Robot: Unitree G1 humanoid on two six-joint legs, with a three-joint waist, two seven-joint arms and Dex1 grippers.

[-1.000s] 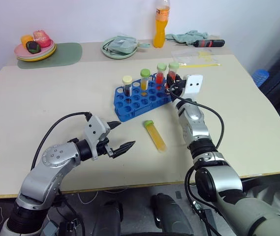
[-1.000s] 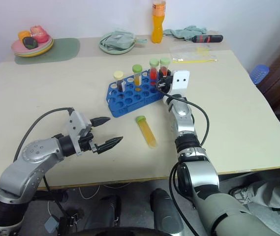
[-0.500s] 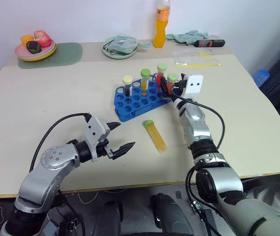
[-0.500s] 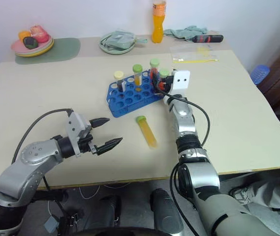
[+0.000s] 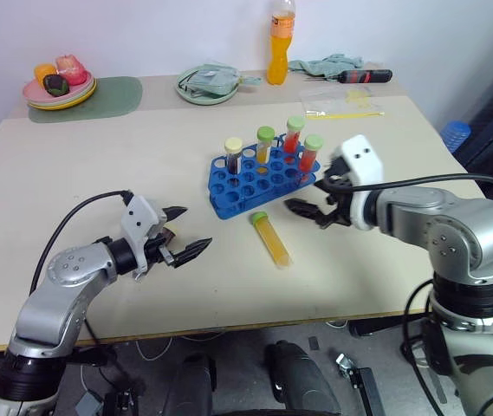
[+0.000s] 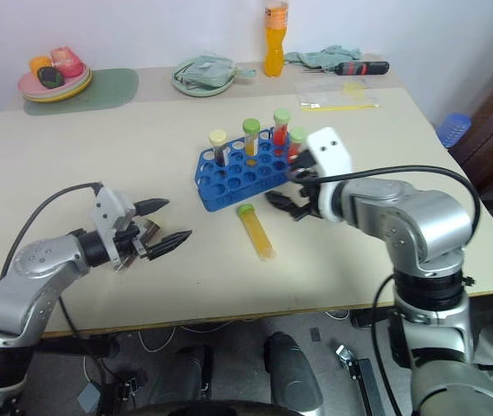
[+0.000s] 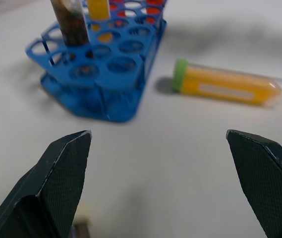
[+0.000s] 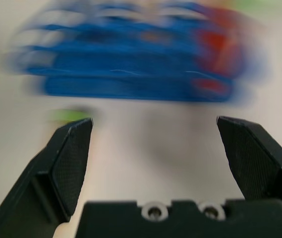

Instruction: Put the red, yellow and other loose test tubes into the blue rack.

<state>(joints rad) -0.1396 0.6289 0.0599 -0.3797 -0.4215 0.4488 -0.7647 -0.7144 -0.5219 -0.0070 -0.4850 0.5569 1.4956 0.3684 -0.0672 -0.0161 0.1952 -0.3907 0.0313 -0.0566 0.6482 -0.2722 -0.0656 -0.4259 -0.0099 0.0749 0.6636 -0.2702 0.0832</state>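
The blue rack (image 5: 255,180) stands mid-table with several tubes upright in it: a cream-capped dark one (image 5: 233,154), a green-capped yellow one (image 5: 265,144) and two green-capped red ones (image 5: 295,136) (image 5: 312,152). One loose yellow test tube (image 5: 273,239) with a green cap lies flat just in front of the rack. My right gripper (image 5: 311,196) hangs open beside the rack's right front corner, holding nothing. To the left of the lying tube, my left gripper (image 5: 188,232) is open and low over the table. A small cream-and-dark thing (image 7: 80,221) lies under it, mostly hidden.
Along the far edge are an orange drink bottle (image 5: 284,39), a pale green plate (image 5: 207,87) with a cloth, a plate of toy fruit (image 5: 59,87) on a green mat, a screwdriver (image 5: 367,76) and a clear bag (image 5: 341,100).
My right gripper opened, left a red tube standing in the rack's right end, and pulled back toward me, turning downward. The left gripper drifted slightly left.
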